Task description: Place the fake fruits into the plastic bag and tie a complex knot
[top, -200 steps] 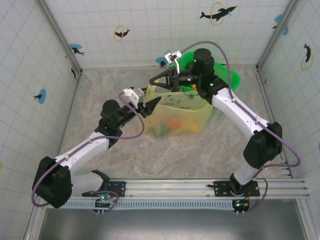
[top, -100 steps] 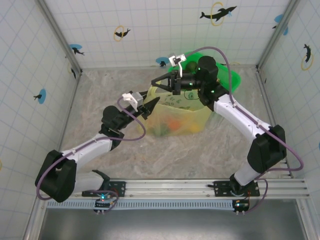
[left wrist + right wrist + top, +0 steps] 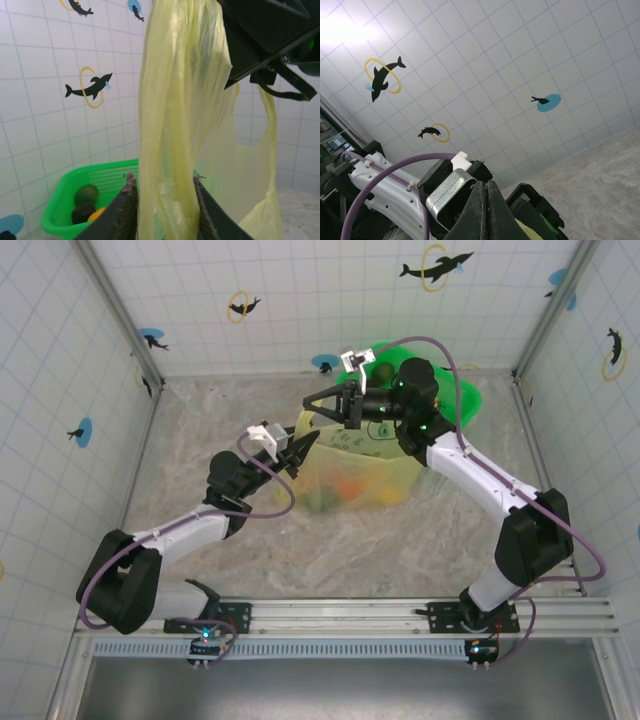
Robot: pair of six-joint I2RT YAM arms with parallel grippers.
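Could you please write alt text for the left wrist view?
A pale yellow plastic bag hangs bunched in the left gripper. Behind, lower left, a green basket holds dark green and orange fake fruits, against a white tiled wall with dolphin stickers.

Top view is bright and even with diffuse light from above, soft faint shadows under the arms on the table (image 3: 330, 540), sharp throughout. Left wrist view is well lit, with light glowing through the translucent bag (image 3: 175, 125), and the left fingers (image 3: 127, 212) at 6 o'clock are dark and a bit soft. Right wrist view has blown-out glare on the wall (image 3: 342, 30) at 10 o'clock, tile lines bend slightly, and the right fingers (image 3: 479, 215) at 6 o'clock are dark and blurred.
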